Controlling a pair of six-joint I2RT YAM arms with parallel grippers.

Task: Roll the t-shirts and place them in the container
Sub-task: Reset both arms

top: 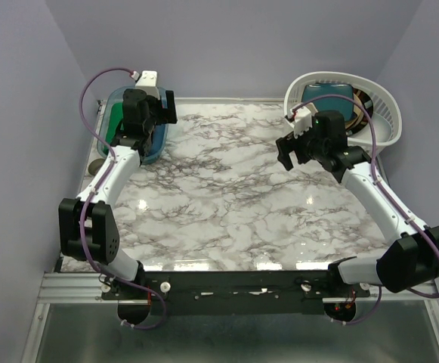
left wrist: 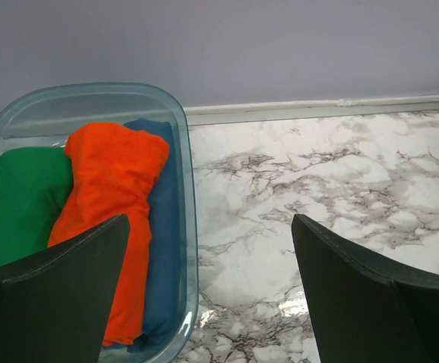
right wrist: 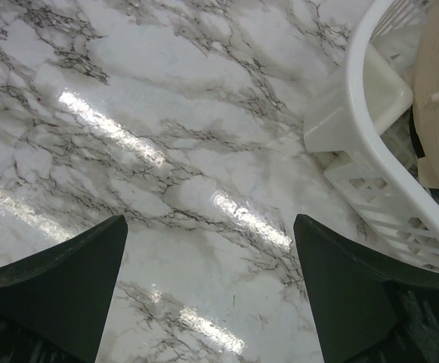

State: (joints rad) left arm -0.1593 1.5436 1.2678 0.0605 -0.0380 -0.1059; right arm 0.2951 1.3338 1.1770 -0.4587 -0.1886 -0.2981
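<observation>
Three rolled t-shirts lie side by side in a clear blue-tinted tub (left wrist: 190, 227) at the table's back left: an orange-red one (left wrist: 113, 197) in the middle, a green one (left wrist: 23, 200) to its left and a blue one (left wrist: 166, 242) to its right. My left gripper (left wrist: 208, 299) is open and empty, above the tub's right rim; it also shows in the top view (top: 149, 113). My right gripper (right wrist: 208, 291) is open and empty over bare marble beside the white basket; it also shows in the top view (top: 298, 144).
A white plastic laundry basket (top: 385, 113) stands at the back right with a flat blue-green thing and round beige and dark things inside; its rim shows in the right wrist view (right wrist: 370, 128). The tub (top: 155, 147) sits at the table's left edge. Purple walls close in the back and sides.
</observation>
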